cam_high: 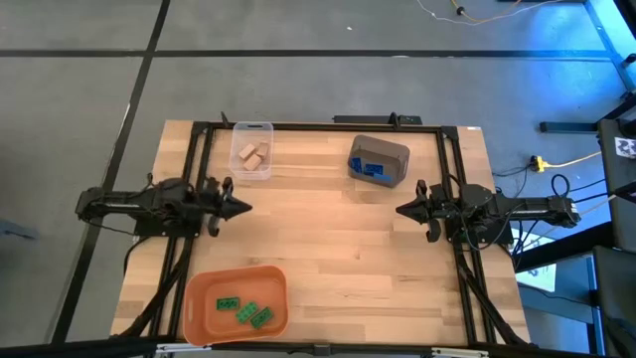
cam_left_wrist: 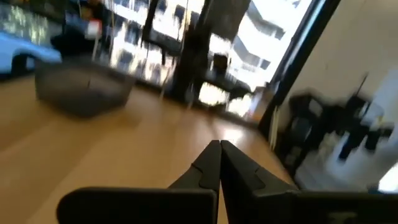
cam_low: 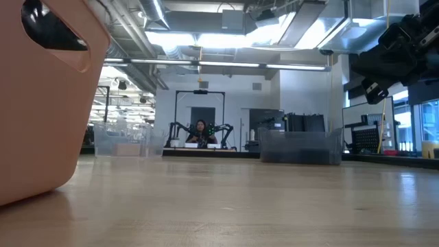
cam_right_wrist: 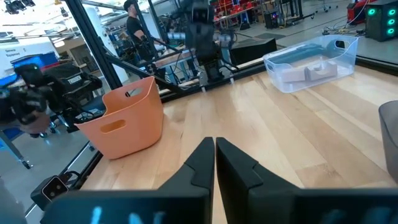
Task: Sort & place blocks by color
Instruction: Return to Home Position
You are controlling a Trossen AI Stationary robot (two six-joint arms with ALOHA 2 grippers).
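Three green blocks (cam_high: 244,310) lie in the orange bin (cam_high: 204,288) near the table's near left corner. Three tan blocks (cam_high: 249,155) sit in the clear bin (cam_high: 252,130) at the far edge. Blue blocks (cam_high: 375,168) show inside the grey bin (cam_high: 391,151) at the far edge, right of centre. My left gripper (cam_high: 248,208) hovers shut over the table's left side, pointing right; its shut tips (cam_left_wrist: 219,144) show in the left wrist view. My right gripper (cam_high: 398,210) hovers shut over the right side, pointing left, with tips (cam_right_wrist: 214,142) together.
Bare wooden tabletop (cam_high: 328,239) spreads between the two grippers. The orange bin (cam_low: 41,96) fills the low view's left. Black frame rails (cam_high: 328,125) run along the table's edges. A person (cam_low: 200,130) sits at another station far behind.
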